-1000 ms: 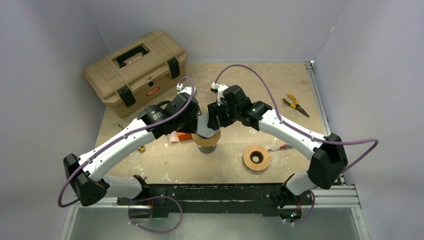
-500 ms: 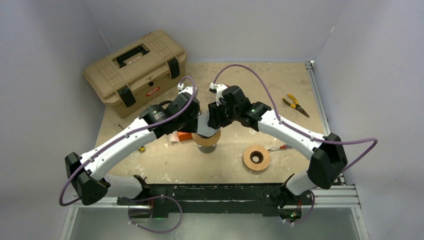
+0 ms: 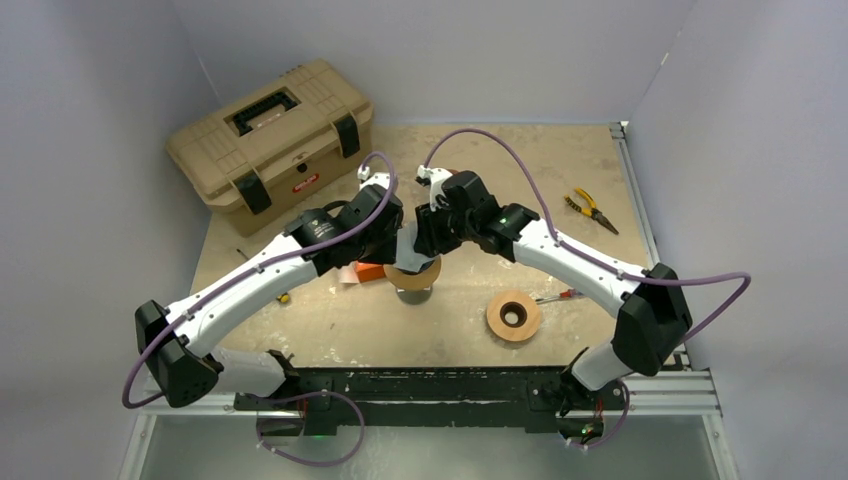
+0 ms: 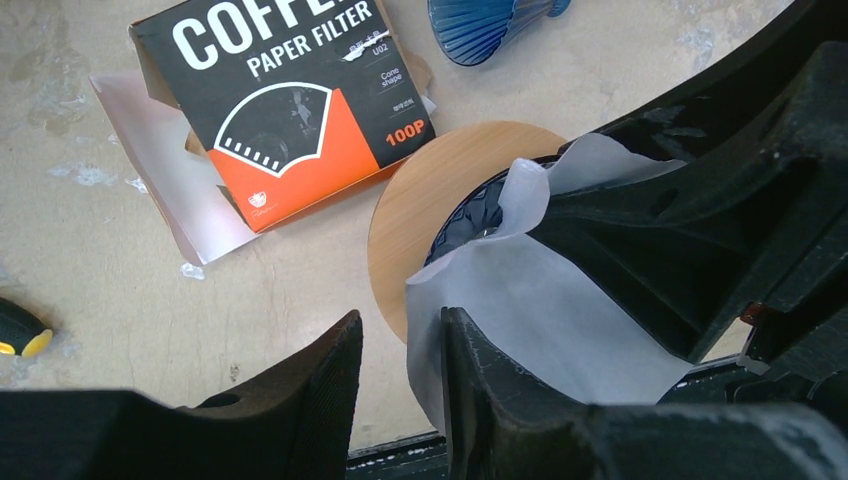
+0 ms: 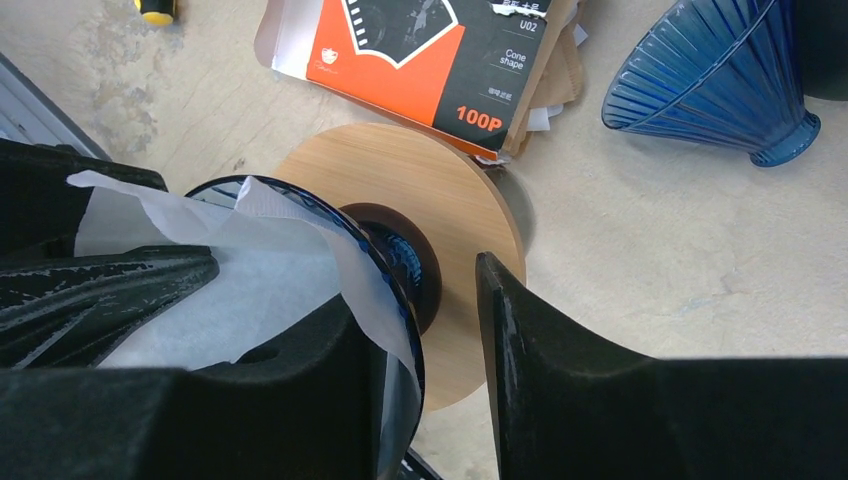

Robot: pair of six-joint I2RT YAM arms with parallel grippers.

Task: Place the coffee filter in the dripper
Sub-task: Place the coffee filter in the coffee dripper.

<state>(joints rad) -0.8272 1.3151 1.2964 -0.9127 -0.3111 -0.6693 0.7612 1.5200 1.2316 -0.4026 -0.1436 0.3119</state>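
- Coffee filter (image 4: 560, 310): white paper, seated inside the blue dripper (image 5: 300, 205), with its top edge standing above the rim.
- The dripper sits in a round wooden stand (image 5: 430, 180) at mid-counter (image 3: 500, 170).
- My left hand (image 4: 400, 325): fingers slightly parted, the filter's edge in the narrow gap and lying against one finger only. Not pinching.
- My right hand (image 5: 415, 300): spread, one finger inside against the paper, the other outside and clear of the dripper wall.
- Filter box (image 4: 300, 100) lies just beside the stand, with a second blue dripper (image 5: 720, 80) near it.
- Farther off: wooden ring (image 3: 513, 315), toolbox (image 3: 270, 135), pliers (image 3: 590, 210).
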